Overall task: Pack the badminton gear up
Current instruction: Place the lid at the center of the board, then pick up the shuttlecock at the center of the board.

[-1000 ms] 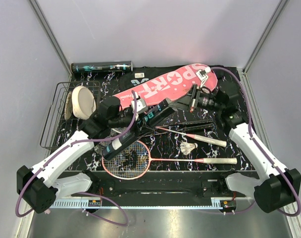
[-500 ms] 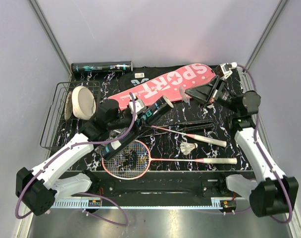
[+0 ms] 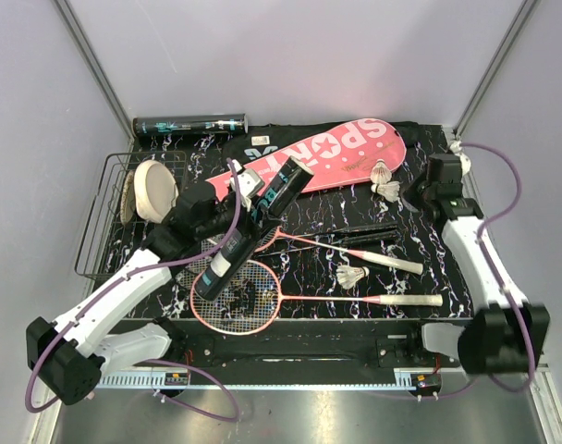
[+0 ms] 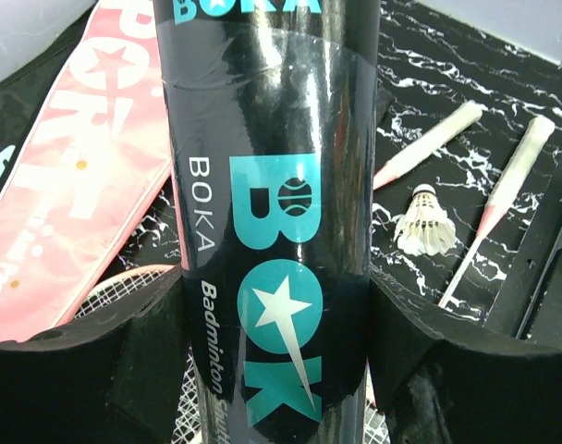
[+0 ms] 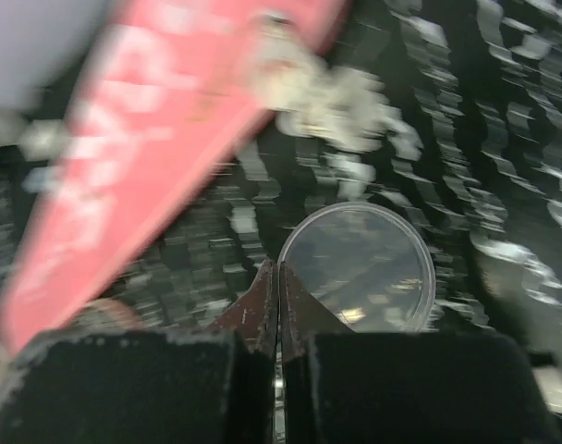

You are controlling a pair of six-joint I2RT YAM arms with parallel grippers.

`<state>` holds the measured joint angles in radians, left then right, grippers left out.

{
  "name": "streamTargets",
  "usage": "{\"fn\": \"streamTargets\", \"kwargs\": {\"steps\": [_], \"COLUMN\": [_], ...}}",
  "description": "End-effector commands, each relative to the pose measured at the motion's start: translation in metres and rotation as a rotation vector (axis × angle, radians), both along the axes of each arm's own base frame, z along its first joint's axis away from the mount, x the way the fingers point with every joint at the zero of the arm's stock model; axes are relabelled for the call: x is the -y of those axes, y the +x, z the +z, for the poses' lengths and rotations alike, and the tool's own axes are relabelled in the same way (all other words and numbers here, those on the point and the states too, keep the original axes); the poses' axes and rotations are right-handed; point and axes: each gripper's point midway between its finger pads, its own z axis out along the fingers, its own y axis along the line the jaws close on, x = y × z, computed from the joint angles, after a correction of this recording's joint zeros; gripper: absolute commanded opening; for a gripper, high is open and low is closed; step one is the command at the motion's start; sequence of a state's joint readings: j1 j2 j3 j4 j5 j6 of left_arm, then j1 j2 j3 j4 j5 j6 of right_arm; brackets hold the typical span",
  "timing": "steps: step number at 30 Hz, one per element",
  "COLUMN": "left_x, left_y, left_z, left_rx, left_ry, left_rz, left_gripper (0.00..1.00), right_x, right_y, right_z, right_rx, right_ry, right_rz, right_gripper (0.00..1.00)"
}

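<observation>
My left gripper [image 3: 237,215] [image 4: 276,338] is shut on a dark "BOKA" tube [image 3: 258,217] [image 4: 272,213], held slanted above a pink racket head [image 3: 237,296]. Two white racket handles [image 3: 406,301] [image 4: 507,180] lie to its right, with a shuttlecock [image 3: 353,276] [image 4: 426,222] between them. Two more shuttlecocks [image 3: 385,183] [image 5: 336,102] lie beside the pink SPORT case [image 3: 323,157] [image 5: 152,148], which rests on the black bag [image 3: 253,143]. At the far right, my right gripper [image 3: 418,196] [image 5: 279,273] is shut on the rim of a clear round lid [image 5: 360,268].
A second dark tube [image 3: 190,124] lies along the back wall. A black wire basket [image 3: 101,231] at the left holds a cream round disc [image 3: 153,190]. Walls close in the table at the back and both sides.
The right gripper has pulled back to the right, away from the tube's end, with the lid. The left gripper has swung the tube more upright. Two shuttlecocks now show beside the pink case.
</observation>
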<state>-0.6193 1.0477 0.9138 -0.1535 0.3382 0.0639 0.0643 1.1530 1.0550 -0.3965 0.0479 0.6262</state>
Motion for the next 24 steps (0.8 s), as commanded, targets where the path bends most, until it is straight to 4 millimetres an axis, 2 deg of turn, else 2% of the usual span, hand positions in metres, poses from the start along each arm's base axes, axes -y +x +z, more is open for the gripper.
{"fn": "streamTargets", "kwargs": {"steps": [1,2,5,7,9,10,12,13,15,16,17,20,21,22,24], "left_x": [0.002,0.002,0.001,0.001,0.002,0.002,0.002,0.003,0.004,0.004,0.005,0.006,0.006,0.006,0.006], "left_y": [0.001,0.000,-0.002,-0.004,-0.005,-0.005,-0.006,-0.006,-0.006,-0.006,-0.007,-0.006,-0.006,-0.006,-0.006], "left_z": [0.047,0.046,0.046,0.047,0.048,0.049,0.047,0.046,0.044,0.044,0.044,0.044,0.042,0.041,0.039], "left_rx": [0.123,0.124,0.116,0.112,0.115,0.115,0.111,0.107,0.102,0.102,0.101,0.100,0.097,0.095,0.093], "left_ry": [-0.124,-0.122,-0.125,-0.131,-0.137,-0.140,-0.137,-0.135,-0.133,-0.134,-0.134,-0.128,-0.126,-0.124,-0.118], "left_rz": [0.005,0.001,0.003,-0.002,-0.007,-0.008,-0.012,-0.015,-0.021,-0.021,-0.027,-0.029,-0.032,-0.031,-0.033], "left_gripper": [0.00,0.00,0.00,0.00,0.00,0.00,0.00,0.00,0.00,0.00,0.00,0.00,0.00,0.00,0.00], "right_x": [0.063,0.070,0.082,0.083,0.081,0.080,0.071,0.060,0.047,0.036,0.033,0.025,0.025,0.022,0.022], "right_y": [0.005,0.012,0.023,0.032,0.040,0.048,0.059,0.072,0.084,0.095,0.100,0.116,0.126,0.128,0.133], "right_z": [-0.070,-0.087,-0.114,-0.121,-0.134,-0.129,-0.131,-0.120,-0.128,-0.119,-0.134,-0.145,-0.139,-0.151,-0.155], "right_rx": [-0.182,-0.222,-0.258,-0.248,-0.268,-0.245,-0.215,-0.160,-0.149,-0.108,-0.136,-0.113,-0.075,-0.096,-0.099], "right_ry": [-0.234,-0.238,-0.183,-0.181,-0.175,-0.150,-0.114,-0.084,-0.041,-0.013,0.015,0.072,0.065,0.083,0.085], "right_rz": [-0.154,-0.151,-0.117,-0.088,-0.042,-0.013,0.060,0.125,0.206,0.275,0.293,0.320,0.330,0.347,0.353], "right_gripper": [0.00,0.00,0.00,0.04,0.28,0.55,0.66,0.70,0.72,0.72,0.71,0.65,0.63,0.62,0.56]}}
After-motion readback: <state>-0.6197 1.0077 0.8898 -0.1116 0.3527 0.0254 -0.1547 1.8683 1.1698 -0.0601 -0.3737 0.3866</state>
